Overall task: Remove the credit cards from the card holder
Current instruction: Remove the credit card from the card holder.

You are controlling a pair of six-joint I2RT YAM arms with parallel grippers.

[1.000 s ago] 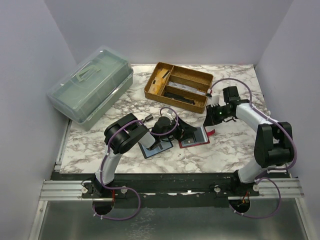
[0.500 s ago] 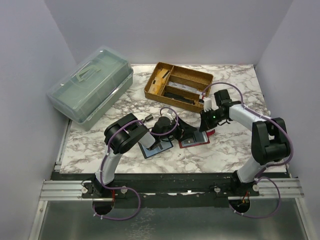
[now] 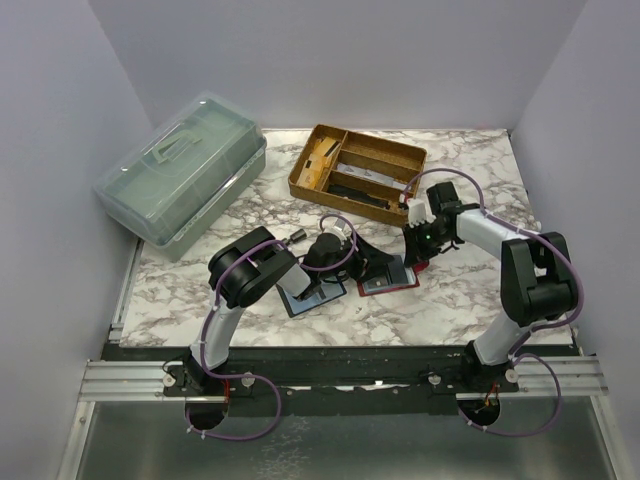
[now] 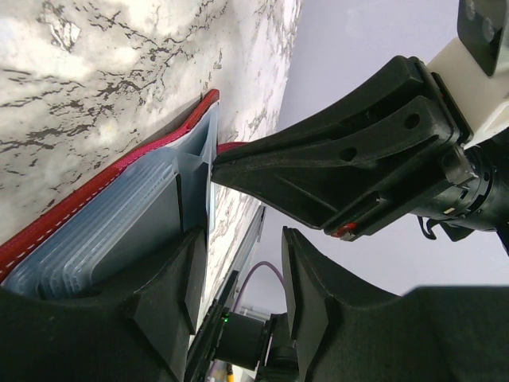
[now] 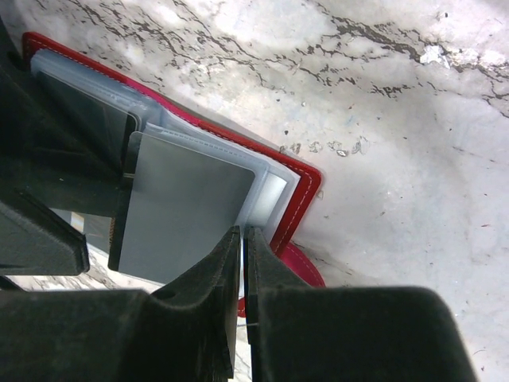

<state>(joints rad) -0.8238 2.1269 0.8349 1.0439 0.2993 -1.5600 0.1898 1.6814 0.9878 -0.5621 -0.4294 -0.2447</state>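
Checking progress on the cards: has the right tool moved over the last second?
Yes. The right tool has shifted left, closer to the red card holder, judged against the wooden tray, which stayed put.

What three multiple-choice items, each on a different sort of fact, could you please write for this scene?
1. Where does the lidded plastic box stand?
A) rear left of the table
B) front right
C) front centre

2. What colour is the card holder cover?
A) blue
B) red
C) yellow

3. How does the card holder lie?
A) folded shut
B) open, clear sleeves showing
C) standing on its edge

Answers:
1 A, the top view shows it far left at the back.
2 B, a red border frames the sleeves.
3 B, both wrist views show the sleeves laid bare.
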